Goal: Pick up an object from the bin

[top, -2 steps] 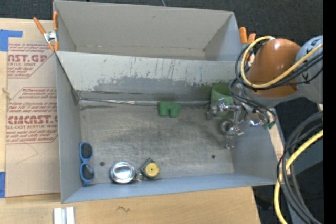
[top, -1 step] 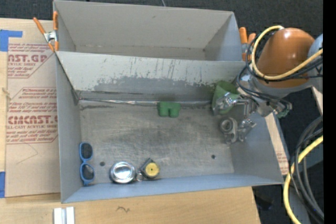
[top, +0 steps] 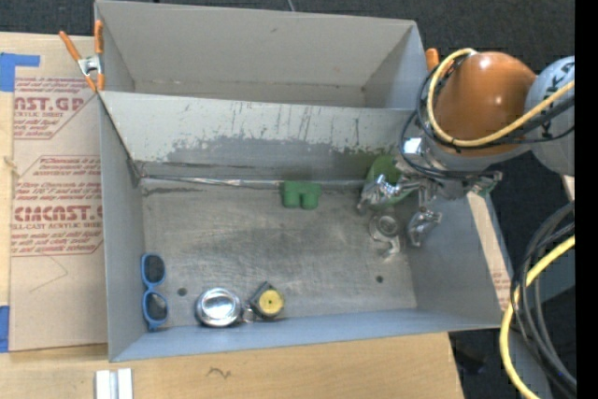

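Observation:
My gripper point(top: 402, 225) hangs low over the right part of the bin floor, its metal fingers apart and nothing between them. A pale green rounded thing point(top: 382, 170) sits just behind it against the back wall, partly covered by the gripper's body. A darker green block point(top: 301, 193) lies to the left of the gripper, at the foot of the back wall.
Along the front wall lie blue sunglasses point(top: 152, 291) at the left corner, then a round silver tin point(top: 219, 306) and a small yellow tape measure point(top: 268, 302). The arm with its orange dome and cables reaches in over the right rim.

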Robot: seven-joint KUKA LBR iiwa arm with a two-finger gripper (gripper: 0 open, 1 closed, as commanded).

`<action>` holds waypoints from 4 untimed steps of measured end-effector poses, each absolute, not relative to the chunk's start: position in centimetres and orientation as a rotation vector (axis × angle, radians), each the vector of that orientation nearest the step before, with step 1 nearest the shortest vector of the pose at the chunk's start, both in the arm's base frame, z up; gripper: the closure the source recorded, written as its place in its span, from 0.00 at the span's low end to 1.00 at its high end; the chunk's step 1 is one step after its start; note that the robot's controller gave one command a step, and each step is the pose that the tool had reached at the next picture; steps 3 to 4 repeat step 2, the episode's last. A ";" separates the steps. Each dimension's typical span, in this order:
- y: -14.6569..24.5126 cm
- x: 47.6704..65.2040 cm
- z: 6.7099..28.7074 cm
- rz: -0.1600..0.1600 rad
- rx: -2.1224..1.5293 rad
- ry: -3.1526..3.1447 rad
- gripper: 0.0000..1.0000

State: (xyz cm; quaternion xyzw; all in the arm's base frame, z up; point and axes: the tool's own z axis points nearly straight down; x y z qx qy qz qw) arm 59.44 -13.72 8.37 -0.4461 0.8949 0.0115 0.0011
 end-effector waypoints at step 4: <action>-9.9 59.3 26.8 -0.007 -1.468 2.767 1.00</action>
